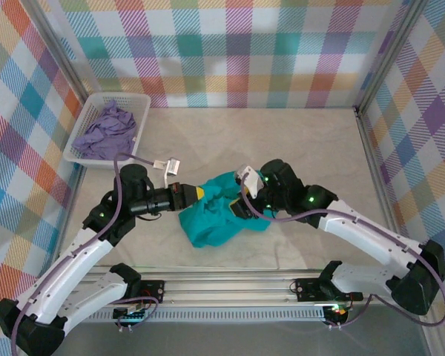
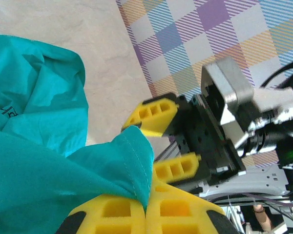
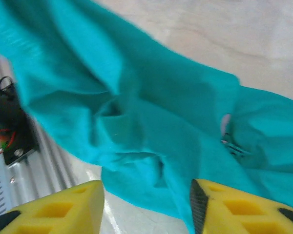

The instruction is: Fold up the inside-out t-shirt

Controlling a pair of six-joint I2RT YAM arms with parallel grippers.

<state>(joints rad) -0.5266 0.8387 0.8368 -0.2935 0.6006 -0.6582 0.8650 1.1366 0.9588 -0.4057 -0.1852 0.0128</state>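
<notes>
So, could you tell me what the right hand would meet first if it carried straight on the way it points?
The right hand would most likely meet the teal t-shirt, bunched just ahead of it.

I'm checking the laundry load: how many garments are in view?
2: the teal t-shirt crumpled at centre, and a lavender garment in the white basket at far left. More could hide under it.

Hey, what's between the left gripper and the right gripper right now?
The teal t-shirt, bunched on the table. The top view shows it spanning from the left gripper, shut on it, to the open right gripper.
</notes>
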